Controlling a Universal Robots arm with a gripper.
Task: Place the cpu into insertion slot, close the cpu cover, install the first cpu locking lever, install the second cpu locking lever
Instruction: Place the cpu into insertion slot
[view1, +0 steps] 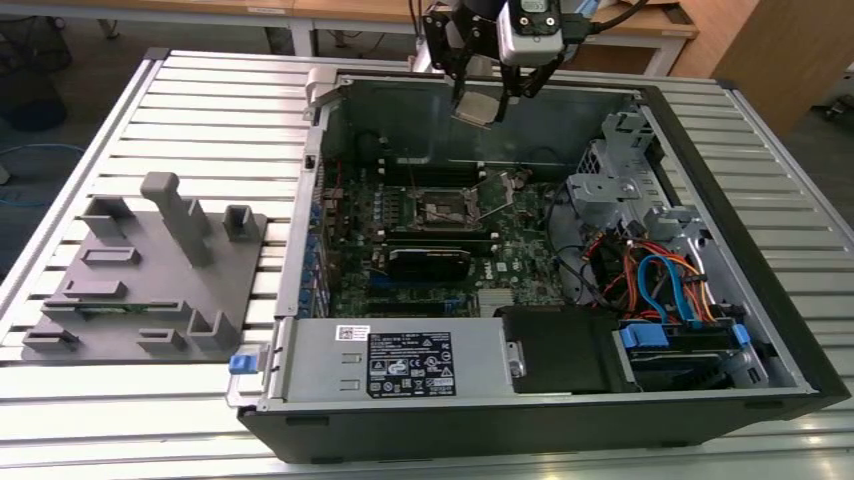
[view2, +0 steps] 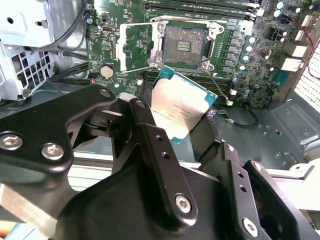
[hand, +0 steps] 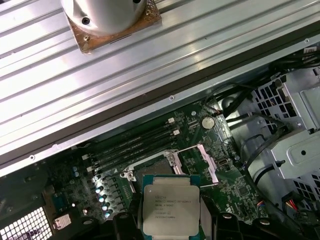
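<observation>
- Your end effector (view1: 481, 100) is clenched on the cpu (view2: 182, 107). There's one finger (view2: 145, 125) on each side edge, and the chip's silver top shows in both wrist views.
- The cpu hangs in the air, well above the insertion slot (view2: 184, 44) and touching nothing but your fingers. In the exterior view it sits tilted, up over the case wall on the far side of the slot.
- The insertion slot itself is bare, so you can see its dark contact field inside the silver rim.
- The cpu cover (view2: 122, 47) is flipped open right beside the slot, with green board showing through its window.
- A thin metal lever (view2: 220, 87) angles away from one corner of the slot, swung clear of the rim.
- Long black memory slots (hand: 135, 145) run just beside the insertion slot.
- A grey fixture plate (view1: 147, 270) lies well apart from the slot, outside the computer case (view1: 534, 420) on the slatted surface (view1: 200, 100).
</observation>
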